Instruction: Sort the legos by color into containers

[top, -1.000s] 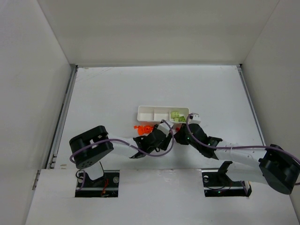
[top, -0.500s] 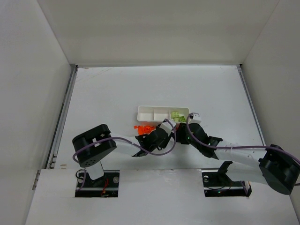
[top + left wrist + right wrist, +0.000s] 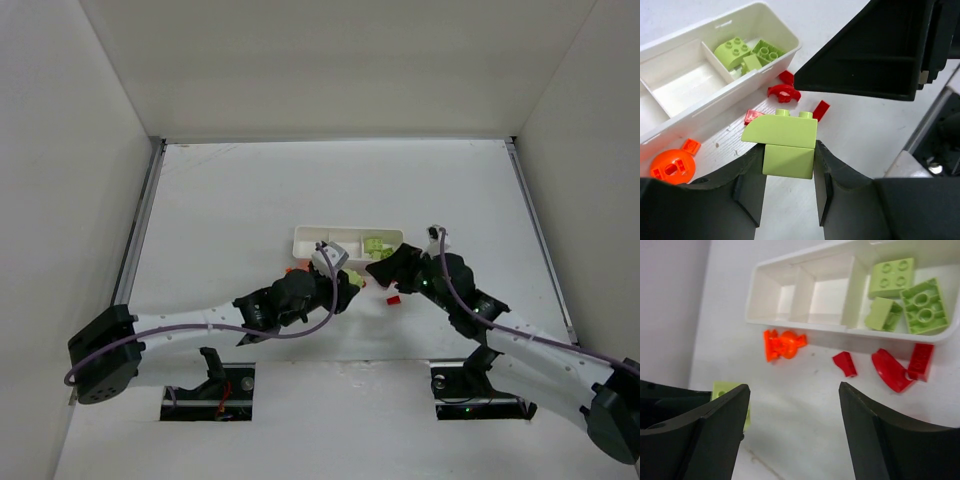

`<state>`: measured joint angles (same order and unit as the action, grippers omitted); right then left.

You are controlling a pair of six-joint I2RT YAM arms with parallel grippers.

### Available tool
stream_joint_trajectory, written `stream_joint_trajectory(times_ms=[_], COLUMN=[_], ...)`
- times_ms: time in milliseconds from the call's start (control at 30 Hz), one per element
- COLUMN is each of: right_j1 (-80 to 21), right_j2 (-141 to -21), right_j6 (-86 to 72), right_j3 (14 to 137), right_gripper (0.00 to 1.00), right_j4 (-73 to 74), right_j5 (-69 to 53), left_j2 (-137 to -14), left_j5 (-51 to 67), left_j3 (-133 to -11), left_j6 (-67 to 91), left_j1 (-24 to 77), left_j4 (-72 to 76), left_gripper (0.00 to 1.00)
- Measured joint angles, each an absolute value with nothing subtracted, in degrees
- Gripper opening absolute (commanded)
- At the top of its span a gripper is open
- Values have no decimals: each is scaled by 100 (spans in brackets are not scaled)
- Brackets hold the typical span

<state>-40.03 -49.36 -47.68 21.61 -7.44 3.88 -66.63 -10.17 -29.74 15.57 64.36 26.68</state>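
Left jaws: clenched on two joined yellow-green bricks (image 3: 785,145), which were held clear of the table (image 3: 865,130) just off the near wall of the tray (image 3: 715,102).
Change, left: within the last second the jaws had been narrowed onto the bricks, and the left gripper (image 3: 200,322) had been lifted straight up.
Right jaws: released and spread wide, with nothing between them. A second before, they had been closed at the tray's right end; they had since been raised at its near right.
Meaning: the held bricks were to be pulled apart before going into the right-end compartment (image 3: 885,336), where three bricks of the same colour already lay. The right jaws were opened to grip the held bricks.
Left undone: red pieces (image 3: 890,370) and orange pieces (image 3: 782,345) lay on the table along the tray's near wall. The other two compartments (image 3: 825,300) were seen bare.
Hidden: whether anything had been dropped by the right jaws could not be told. In the right wrist view the held bricks were half covered by one jaw. The tray's left end was cut off in the left wrist view. From above, most of the red pieces were hidden under the grippers.
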Motion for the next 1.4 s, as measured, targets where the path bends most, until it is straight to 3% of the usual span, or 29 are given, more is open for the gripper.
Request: stream_joint_trajectory(times_ms=[333, 700, 933, 1167, 1400], right_j1=[-3621, -3723, -3903, -3946, -3944], right_j2=[-4086, -4744, -5266, -5500, -5489], right_j6=[-5367, -5583, -5808, -5966, -6010], right_j3=[2158, 2119, 2062, 2051, 1984], right_gripper=[83, 81, 71, 44, 32], right_j4=[-1166, -1459, -1863, -2137, -2189], right_j5=[-779, -1116, -1339, -1417, -1341], left_j2=[-6514, -6663, -6665, -6672, -6702], left_j5=[-661, -639, -668, -683, -681], left_j3=[-2961, -3061, -3146, -3177, -3186], left_j6=[1684, 1656, 1568, 1472, 1396], left_j1=[6445, 6584, 6549, 6521, 6512], left_j4=[2449, 2390, 2414, 2447, 2453], left_gripper=[20, 20, 20, 21, 21])
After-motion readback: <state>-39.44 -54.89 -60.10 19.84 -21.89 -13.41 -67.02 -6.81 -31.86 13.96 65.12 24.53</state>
